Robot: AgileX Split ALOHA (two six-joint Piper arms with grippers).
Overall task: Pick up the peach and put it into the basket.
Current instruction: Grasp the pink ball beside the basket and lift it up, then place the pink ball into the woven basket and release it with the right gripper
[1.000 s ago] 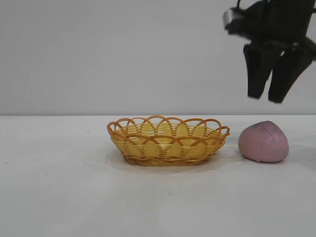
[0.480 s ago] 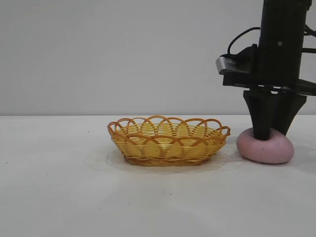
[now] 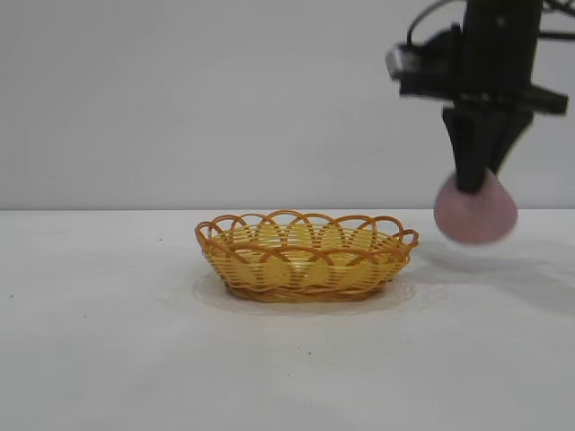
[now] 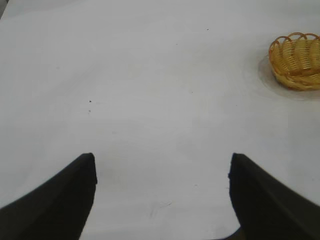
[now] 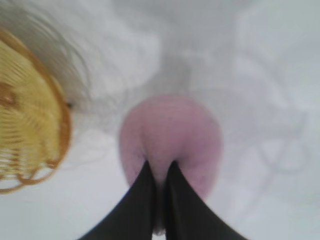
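Lift phase was in hand. The right gripper (image 3: 476, 184) sat in the upper right of the exterior frame, pointing straight down, fingers pinched nearly together on the pointed top of the peach (image 3: 476, 215). The peach hung clear of the table (image 3: 108, 359), just off the right end of the basket (image 3: 305, 256) and about level with its rim, with shadow on the table under it. The right wrist view showed the same grip: both fingertips (image 5: 147, 185) squeezed into the soft pink top, the flesh puckered between them, the basket off at the left edge of that frame.

Judgement: the pinch only had a small fold of the top, so it looked marginal. Next move would call for a bit more height to clear the scalloped rim, then a sideways carry toward frame centre over the basket, lower, release. A slow traverse would be sensible; a swing could strip the peach out.

Left gripper (image 4: 160, 200) was parked, jaws wide apart and empty over bare table, basket far off in the upper right of its wrist view.

Versus half a second earlier: the peach had been squashed flat on the table under the fingers; now airborne, back to a rounded shape. A second earlier the fingers were spread above the untouched peach.
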